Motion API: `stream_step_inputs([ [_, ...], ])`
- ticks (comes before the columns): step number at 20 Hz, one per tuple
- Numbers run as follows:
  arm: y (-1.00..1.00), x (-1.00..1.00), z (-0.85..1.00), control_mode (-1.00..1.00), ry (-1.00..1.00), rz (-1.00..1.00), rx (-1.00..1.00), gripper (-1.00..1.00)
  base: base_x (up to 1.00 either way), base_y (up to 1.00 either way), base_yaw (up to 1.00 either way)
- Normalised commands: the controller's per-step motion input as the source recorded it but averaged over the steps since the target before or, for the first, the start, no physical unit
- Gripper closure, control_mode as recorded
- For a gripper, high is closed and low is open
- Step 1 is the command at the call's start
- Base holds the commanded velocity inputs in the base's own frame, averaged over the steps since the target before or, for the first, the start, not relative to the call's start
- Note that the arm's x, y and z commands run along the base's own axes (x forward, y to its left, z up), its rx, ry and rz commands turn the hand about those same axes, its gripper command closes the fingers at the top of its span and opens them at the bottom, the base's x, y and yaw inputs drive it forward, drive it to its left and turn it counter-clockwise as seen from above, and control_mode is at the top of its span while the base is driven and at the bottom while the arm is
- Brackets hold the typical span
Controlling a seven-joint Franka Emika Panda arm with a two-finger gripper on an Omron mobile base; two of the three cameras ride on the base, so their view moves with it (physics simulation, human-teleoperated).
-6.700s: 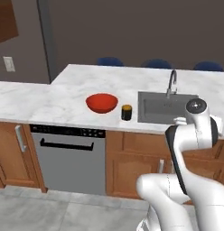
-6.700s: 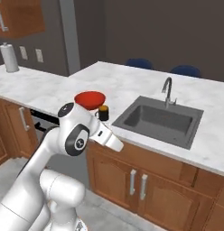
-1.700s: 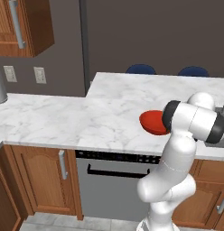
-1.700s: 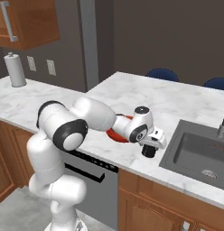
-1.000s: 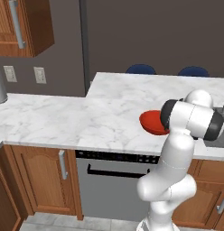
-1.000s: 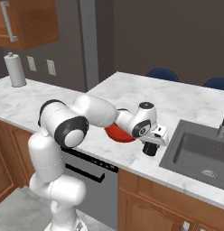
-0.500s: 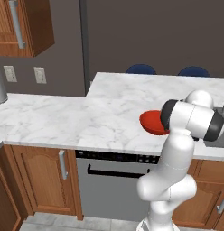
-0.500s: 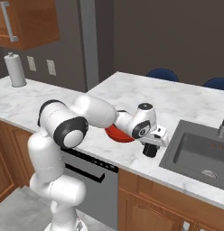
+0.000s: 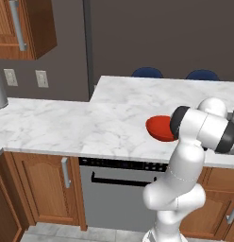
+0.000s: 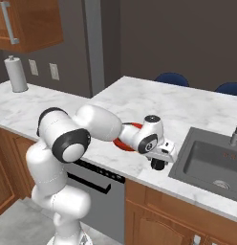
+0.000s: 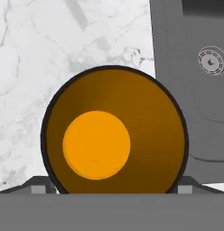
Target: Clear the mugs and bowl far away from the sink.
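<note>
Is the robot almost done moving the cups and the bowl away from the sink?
No, it's only starting. The gripper hangs right over the black mug, with nothing lifted. That mug stands beside the sink, and the red bowl sits nearby. All of them remain to be moved.

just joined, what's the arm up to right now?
The arm is reaching over the marble counter with its claw directly above the black mug with the orange inside, which stands on the counter close beside the sink. The hand view looks straight down into the mug, with a fingertip on each side of it. Whether the fingers touch it, I cannot tell. The red bowl sits on the counter just behind the arm.
</note>
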Motion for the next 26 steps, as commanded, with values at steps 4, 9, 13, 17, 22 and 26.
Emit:
stream_step_inputs([
  [4,0.09,-0.08,-0.06,-1.00,0.00,0.00,0.00,-1.00,0.00,0.00,0.00],
  [9,0.19,0.00,0.00,-1.00,0.00,0.00,0.00,-1.00,0.00,0.00,0.00],
  [13,0.02,-0.11,0.00,-1.00,0.00,0.00,0.00,-1.00,0.00,0.00,0.00],
  [17,0.00,-0.16,0.00,-1.00,0.00,0.00,0.00,-1.00,0.00,0.00,0.00],
  [22,0.01,0.02,0.00,-1.00,0.00,0.00,0.00,-1.00,0.00,0.00,0.00],
  [26,0.24,0.20,0.00,-1.00,0.00,-0.05,0.00,-1.00,0.00,0.00,0.00],
])
